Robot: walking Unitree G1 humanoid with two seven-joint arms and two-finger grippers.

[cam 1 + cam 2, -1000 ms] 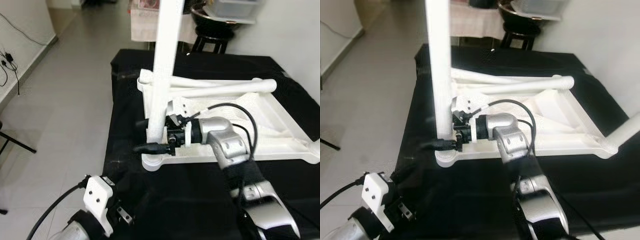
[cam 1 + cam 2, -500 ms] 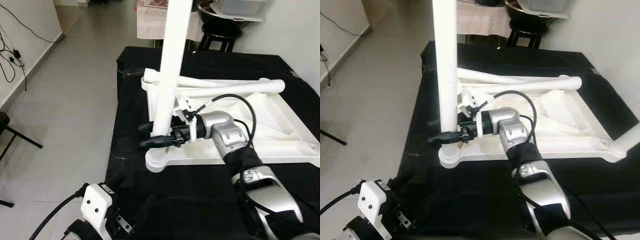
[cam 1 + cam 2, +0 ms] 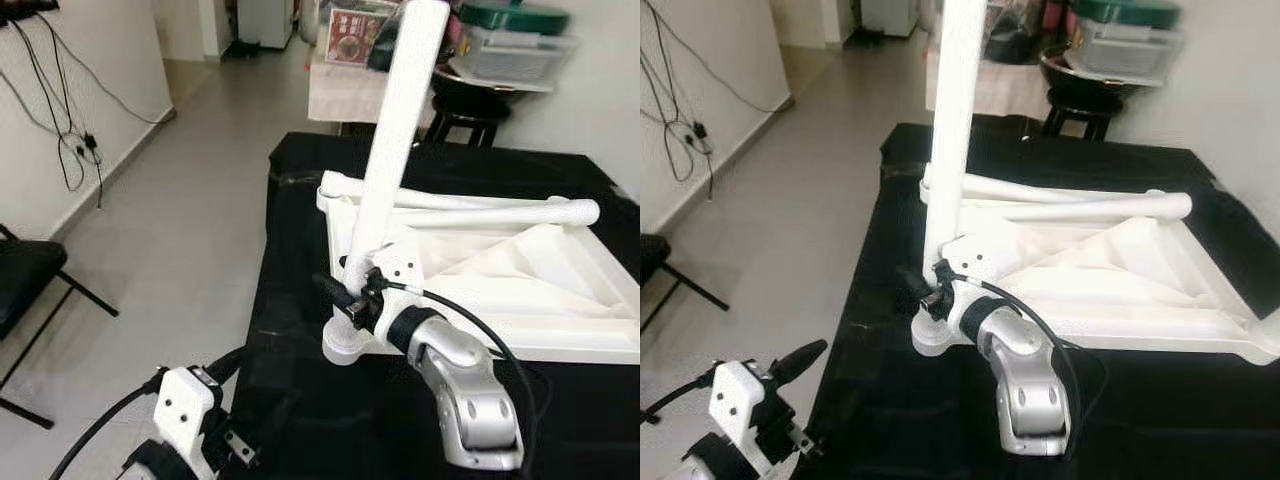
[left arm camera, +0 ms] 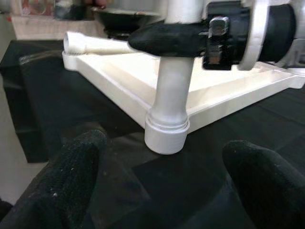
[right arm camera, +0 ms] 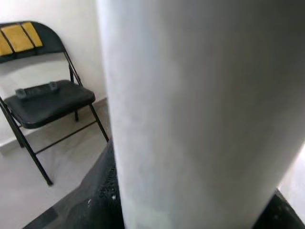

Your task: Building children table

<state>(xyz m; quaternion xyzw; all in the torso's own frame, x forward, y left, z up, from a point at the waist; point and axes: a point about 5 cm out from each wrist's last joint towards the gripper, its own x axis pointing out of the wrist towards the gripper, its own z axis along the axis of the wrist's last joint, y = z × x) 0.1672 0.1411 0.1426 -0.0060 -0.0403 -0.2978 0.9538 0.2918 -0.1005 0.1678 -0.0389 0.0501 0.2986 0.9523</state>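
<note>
White leg (image 3: 392, 150) held upright by right gripper (image 3: 345, 292) fingers — left gripper (image 4: 162, 186) wide, folding chair (image 5: 45, 98) nearby.

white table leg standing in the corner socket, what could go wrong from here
The tall white plastic table leg leans, so it may not be fully seated; if the right gripper lets go, it could topple. The upturned white tabletop lies on loose black cloth and may slide under sideways force. The left gripper hangs low, open, not bracing.

Upright table leg (image 3: 952, 120) top cut off, right tool's (image 3: 345, 290) far finger hidden behind leg
</note>
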